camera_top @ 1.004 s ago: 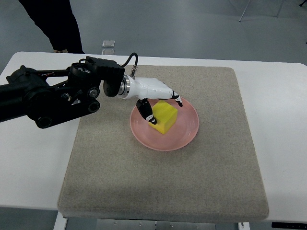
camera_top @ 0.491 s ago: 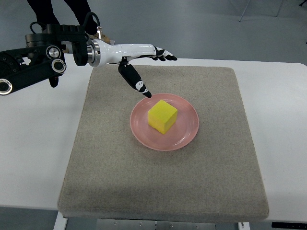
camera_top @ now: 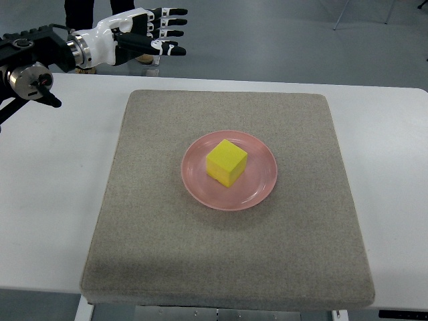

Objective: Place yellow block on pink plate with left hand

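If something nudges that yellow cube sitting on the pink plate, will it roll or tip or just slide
Most likely it would slide. The yellow cube-shaped block rests flat on one face and is about as wide as it is tall, so tipping or rolling seems unlikely. The round pink plate looks smooth and glossy, so the block may skid easily, perhaps stopping at the raised rim.

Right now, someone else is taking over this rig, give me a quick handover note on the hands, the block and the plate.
Left hand: open, fingers spread, holding nothing, up beyond the table's far left corner, well clear of the mat.
Right hand: not in view.
Block: sits on the plate, roughly central, nothing touching it.
Plate: on the mat, near its middle.
Done: block placed and released.
Left: nothing apparent, beyond parking the arm.
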Robot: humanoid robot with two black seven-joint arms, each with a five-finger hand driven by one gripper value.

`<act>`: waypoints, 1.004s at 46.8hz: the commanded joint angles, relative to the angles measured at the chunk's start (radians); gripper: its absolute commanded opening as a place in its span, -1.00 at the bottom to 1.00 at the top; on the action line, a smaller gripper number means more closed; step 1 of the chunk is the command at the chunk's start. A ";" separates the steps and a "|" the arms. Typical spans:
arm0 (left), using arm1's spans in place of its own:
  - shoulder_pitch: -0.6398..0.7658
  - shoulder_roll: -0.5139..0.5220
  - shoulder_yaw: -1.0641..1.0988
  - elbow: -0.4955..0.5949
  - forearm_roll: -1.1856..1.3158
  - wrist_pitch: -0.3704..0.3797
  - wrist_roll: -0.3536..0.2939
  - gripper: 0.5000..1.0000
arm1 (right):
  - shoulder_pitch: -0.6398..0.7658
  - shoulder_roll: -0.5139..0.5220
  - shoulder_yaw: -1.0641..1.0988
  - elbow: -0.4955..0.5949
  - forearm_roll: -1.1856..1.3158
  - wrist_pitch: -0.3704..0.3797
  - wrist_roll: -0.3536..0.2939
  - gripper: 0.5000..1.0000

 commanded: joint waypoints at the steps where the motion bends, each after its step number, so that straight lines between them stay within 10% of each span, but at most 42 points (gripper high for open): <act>1: 0.051 0.000 -0.074 0.021 -0.057 -0.044 -0.001 0.99 | 0.000 0.000 0.000 0.000 0.000 0.000 0.000 0.69; 12: 0.150 0.000 -0.211 0.059 -0.073 -0.210 0.027 0.99 | 0.000 0.000 0.000 0.000 0.000 0.000 0.000 0.69; 47: 0.248 0.003 -0.212 0.075 -0.423 -0.216 0.151 0.99 | 0.000 0.000 0.000 0.002 0.000 0.006 0.000 0.69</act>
